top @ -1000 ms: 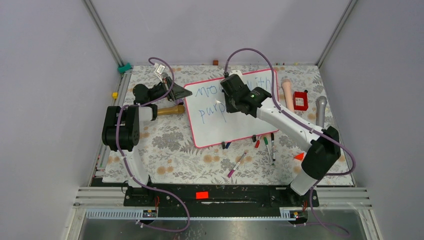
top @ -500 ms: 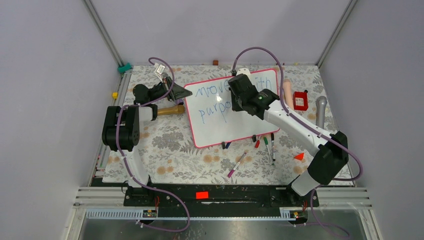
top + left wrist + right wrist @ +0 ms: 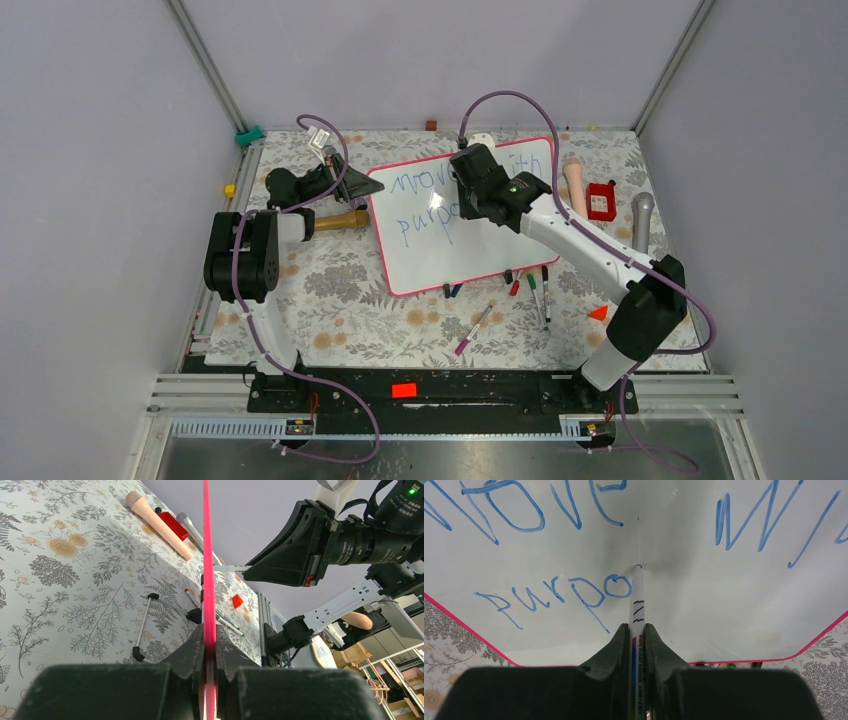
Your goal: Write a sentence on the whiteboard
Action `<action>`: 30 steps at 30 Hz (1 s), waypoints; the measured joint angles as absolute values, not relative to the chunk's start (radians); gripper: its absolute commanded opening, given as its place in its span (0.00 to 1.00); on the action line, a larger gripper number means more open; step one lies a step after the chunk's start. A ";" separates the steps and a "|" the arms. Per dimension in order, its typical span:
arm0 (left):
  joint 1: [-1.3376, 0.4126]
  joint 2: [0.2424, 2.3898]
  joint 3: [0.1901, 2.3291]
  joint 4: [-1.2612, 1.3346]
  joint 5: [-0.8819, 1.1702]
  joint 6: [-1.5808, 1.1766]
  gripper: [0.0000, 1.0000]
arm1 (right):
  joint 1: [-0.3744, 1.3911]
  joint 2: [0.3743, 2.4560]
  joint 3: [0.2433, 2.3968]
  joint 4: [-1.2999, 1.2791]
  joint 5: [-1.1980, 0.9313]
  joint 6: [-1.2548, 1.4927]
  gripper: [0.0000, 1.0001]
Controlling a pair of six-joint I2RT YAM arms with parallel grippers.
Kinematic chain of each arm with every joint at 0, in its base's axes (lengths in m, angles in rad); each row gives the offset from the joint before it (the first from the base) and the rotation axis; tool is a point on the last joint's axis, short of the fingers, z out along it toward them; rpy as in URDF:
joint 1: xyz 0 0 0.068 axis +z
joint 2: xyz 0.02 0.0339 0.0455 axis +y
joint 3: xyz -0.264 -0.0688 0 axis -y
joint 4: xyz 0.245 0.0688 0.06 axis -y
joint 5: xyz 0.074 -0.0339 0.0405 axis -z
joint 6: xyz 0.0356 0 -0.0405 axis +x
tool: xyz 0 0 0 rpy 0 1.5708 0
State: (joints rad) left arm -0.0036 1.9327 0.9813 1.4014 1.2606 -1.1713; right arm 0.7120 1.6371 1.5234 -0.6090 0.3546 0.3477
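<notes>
Floral tablecloth [image 3: 340, 290]; right jaws clamp marker [image 3: 637, 600], left jaws pinch whiteboard [image 3: 470, 255] rim.

The left arm [image 3: 245, 255] rises from its base and bends at the elbow. The left gripper [image 3: 209, 652] is closed on the pink edge of the whiteboard [image 3: 206, 555]. The right arm [image 3: 585, 245] stretches forward and to the left, wrist tilted down. The right gripper [image 3: 638, 632] is closed around a whiteboard marker [image 3: 638, 595].
</notes>
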 measured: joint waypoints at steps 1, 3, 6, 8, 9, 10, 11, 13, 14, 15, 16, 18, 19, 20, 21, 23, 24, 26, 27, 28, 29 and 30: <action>-0.004 1.933 0.981 1.401 1.261 -1.171 0.00 | 0.712 1.637 1.523 -0.609 0.354 0.348 0.00; -0.004 1.933 0.981 1.401 1.261 -1.171 0.00 | 0.712 1.637 1.523 -0.609 0.349 0.348 0.00; -0.004 1.932 0.981 1.401 1.261 -1.171 0.00 | 0.712 1.637 1.523 -0.609 0.345 0.348 0.00; -0.004 1.933 0.981 1.401 1.261 -1.171 0.00 | 0.712 1.634 1.517 -0.607 0.345 0.347 0.00; -0.004 1.933 0.981 1.401 1.261 -1.171 0.00 | 0.712 1.631 1.512 -0.607 0.342 0.347 0.00; -0.004 1.933 0.981 1.401 1.261 -1.171 0.00 | 0.712 1.629 1.506 -0.608 0.341 0.347 0.00; -0.004 1.933 0.981 1.401 1.261 -1.171 0.00 | 0.712 1.626 1.499 -0.608 0.340 0.345 0.00; -0.004 1.933 0.981 1.401 1.261 -1.171 0.00 | 0.712 1.623 1.492 -0.611 0.340 0.344 0.00; -0.004 1.933 0.981 1.401 1.261 -1.171 0.00 | 0.712 1.622 1.489 -0.612 0.341 0.344 0.00; -0.004 1.933 0.981 1.401 1.261 -1.171 0.00 | 0.712 1.621 1.487 -0.615 0.342 0.344 0.00; -0.004 1.932 0.981 1.401 1.261 -1.171 0.00 | 0.712 1.621 1.486 -0.619 0.345 0.344 0.00; -0.004 1.933 0.981 1.401 1.261 -1.171 0.00 | 0.712 1.621 1.485 -0.624 0.349 0.345 0.00; -0.004 1.933 0.981 1.401 1.261 -1.171 0.00 | 0.712 1.621 1.485 -0.627 0.350 0.345 0.00; -0.004 1.932 0.981 1.401 1.261 -1.171 0.00 | 0.711 1.621 1.485 -0.630 0.352 0.345 0.00; -0.004 1.933 0.981 1.401 1.261 -1.171 0.00 | 0.711 1.621 1.485 -0.634 0.354 0.346 0.00; -0.004 1.933 0.981 1.402 1.261 -1.171 0.00 | 0.710 1.621 1.485 -0.646 0.356 0.347 0.00; -0.004 1.933 0.981 1.402 1.261 -1.171 0.00 | 0.709 1.621 1.485 -0.647 0.355 0.348 0.00; -0.004 1.933 0.981 1.402 1.261 -1.171 0.00 | 0.708 1.621 1.481 -0.648 0.355 0.349 0.00; -0.004 1.933 0.981 1.401 1.261 -1.171 0.00 | 0.708 1.621 1.478 -0.649 0.354 0.349 0.00; -0.004 1.933 0.981 1.401 1.261 -1.171 0.00 | 0.708 1.620 1.475 -0.651 0.352 0.350 0.00; -0.004 1.933 0.981 1.401 1.261 -1.171 0.00 | 0.708 1.620 1.473 -0.654 0.349 0.350 0.00; -0.004 1.933 0.981 1.401 1.261 -1.171 0.00 | 0.708 1.620 1.470 -0.658 0.346 0.350 0.00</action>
